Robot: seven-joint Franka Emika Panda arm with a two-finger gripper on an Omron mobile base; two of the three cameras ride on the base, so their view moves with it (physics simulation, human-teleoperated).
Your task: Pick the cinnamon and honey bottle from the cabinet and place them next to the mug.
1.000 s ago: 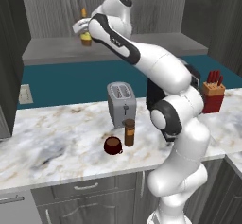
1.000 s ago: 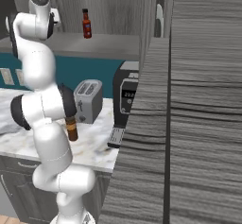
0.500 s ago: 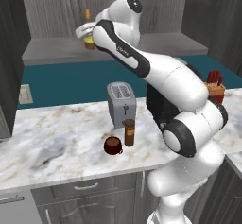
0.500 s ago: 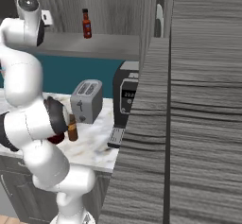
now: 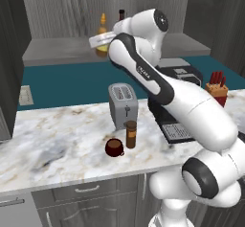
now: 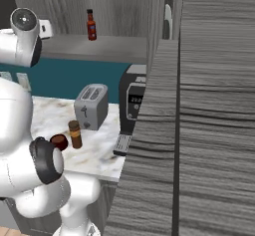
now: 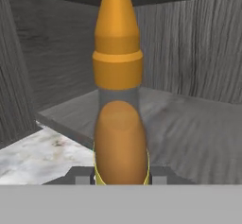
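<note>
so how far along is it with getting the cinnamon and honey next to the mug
Done: the brown cylindrical cinnamon jar stands beside the small dark red-brown mug on the marble counter. In hand: the gripper is shut on the yellow-amber honey bottle, up at the grey wood-grain cabinet shelf. Left: carry it down and set it by the mug.

Kitchen: marble counter (image 5: 57,140), toaster (image 5: 123,105), knife block (image 5: 216,85), grey wood-grain cabinet (image 5: 57,53), teal backsplash (image 5: 67,85).
</note>
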